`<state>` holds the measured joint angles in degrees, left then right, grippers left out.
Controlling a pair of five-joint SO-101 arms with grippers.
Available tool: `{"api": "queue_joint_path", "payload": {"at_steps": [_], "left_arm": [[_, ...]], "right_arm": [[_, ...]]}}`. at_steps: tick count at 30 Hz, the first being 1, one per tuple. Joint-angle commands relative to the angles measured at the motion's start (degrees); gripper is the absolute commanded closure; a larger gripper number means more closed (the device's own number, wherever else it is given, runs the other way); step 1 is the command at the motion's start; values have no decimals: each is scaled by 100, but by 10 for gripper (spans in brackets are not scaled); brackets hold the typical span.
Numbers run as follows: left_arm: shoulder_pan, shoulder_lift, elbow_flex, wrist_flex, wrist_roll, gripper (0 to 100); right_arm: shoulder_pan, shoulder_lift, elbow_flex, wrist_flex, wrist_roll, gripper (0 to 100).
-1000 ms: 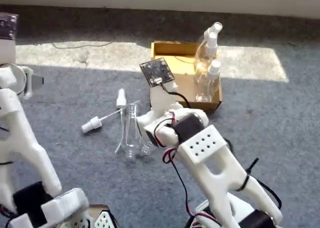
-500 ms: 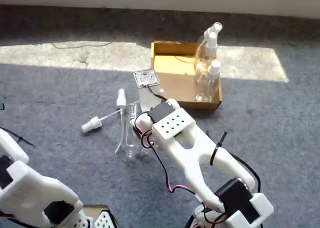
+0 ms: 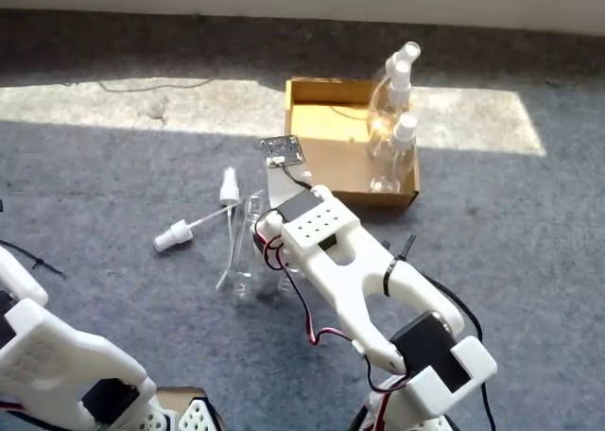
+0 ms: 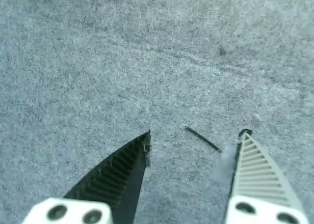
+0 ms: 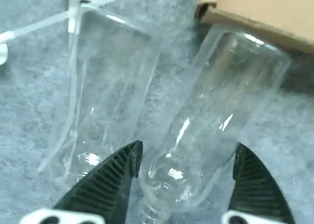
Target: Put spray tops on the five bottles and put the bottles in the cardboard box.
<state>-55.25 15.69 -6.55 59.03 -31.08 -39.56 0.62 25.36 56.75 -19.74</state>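
- While the right arm (image 3: 352, 266) extends over the grey carpet (image 3: 529, 223) from the near right edge toward the centre, the right gripper (image 5: 188, 146) is open. Its jaws stand one on each side of the shoulder of a clear uncapped bottle (image 5: 221, 101).
- This bottle lies on its side on the carpet, neck toward the wrist camera. Its base lies near a corner of the cardboard box (image 5: 255, 8). Whether the fingers touch the bottle cannot be told.
- A second uncapped bottle (image 5: 105, 91) lies on its side just beside the first, outside the jaws, on the far side of one black finger (image 5: 105, 184).
- Two loose spray tops lie on the carpet near the bottles. One spray top (image 3: 229, 186) lies at the base end of the second bottle, with its dip tube running alongside that bottle. The other spray top (image 3: 176, 234) lies farther out, with its tube pointing toward the bottles.
- The cardboard box stands open on the carpet beyond the right gripper. Three capped bottles (image 3: 389, 119) stand upright inside it, along the side farther from the loose spray tops.
- The left gripper (image 4: 195, 133) is open and holds nothing. It hangs over bare carpet, where a thin dark strip (image 4: 202, 138) lies between the fingertips.
- The left arm (image 3: 57, 365) sits at the near left corner, well apart from the bottles and the box.
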Motion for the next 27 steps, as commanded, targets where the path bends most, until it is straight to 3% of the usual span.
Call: {"api": "queue_joint_path", "payload": {"at_steps": [1,5,11,14,21,27], "left_arm": [[-48,-57,-312,-97,-26,740],[-40,-57,-330,-97,-18,740],[-40,-101,-356,-97,-9,740],[-31,-101,-356,-97,-9,740],[-22,-110,-347,79,-18,740],[567,-505,-426,1723,-369,740]], "right_arm": [[189,-48,-242,154,-35,792],[198,-154,-277,884,62,907],[259,-1191,66,1657,1468,979],[690,-1930,365,2088,2022,984],[3011,-4013,910,2905,3771,985],[5710,-4602,1059,2501,5248,985]]}}
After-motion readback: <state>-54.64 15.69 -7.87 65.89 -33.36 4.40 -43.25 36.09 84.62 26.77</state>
